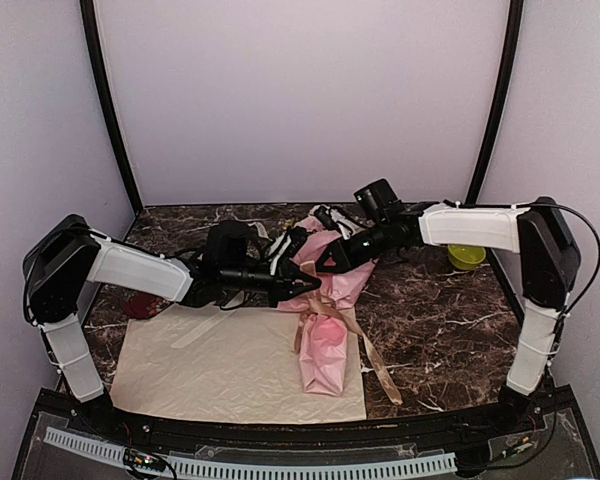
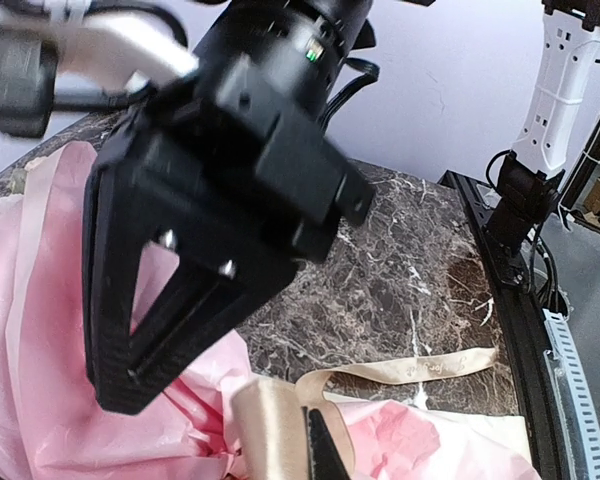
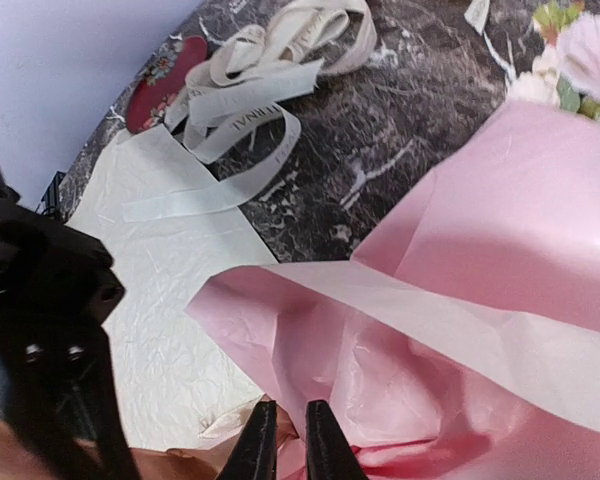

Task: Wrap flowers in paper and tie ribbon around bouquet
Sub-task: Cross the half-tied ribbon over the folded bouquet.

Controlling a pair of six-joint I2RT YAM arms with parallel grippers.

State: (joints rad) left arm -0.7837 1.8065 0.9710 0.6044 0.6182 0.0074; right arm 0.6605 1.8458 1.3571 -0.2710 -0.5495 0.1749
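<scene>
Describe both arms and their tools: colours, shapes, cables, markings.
Both arms match: the left arm and right arm have smooth white link covers between bulky black joint housings. A thin black cable loops off the right arm's elbow. The left tool and right tool are matte black, with two slim fingers tapering to points. A small green light glows on the right wrist.

The bouquet [image 1: 325, 335] lies mid-way across the worktop [image 1: 440, 330], flower end to the back, narrow end on the right edge of a flat sheet [image 1: 210, 365] spread front-left. The ribbon [image 1: 378, 365] crosses the bouquet and trails front-right. A ribbon tangle [image 3: 250, 70] lies behind the sheet. A bowl [image 1: 466, 257] sits back-right. The left gripper [image 1: 306, 289] and right gripper [image 1: 310, 266] meet over the bouquet.
</scene>
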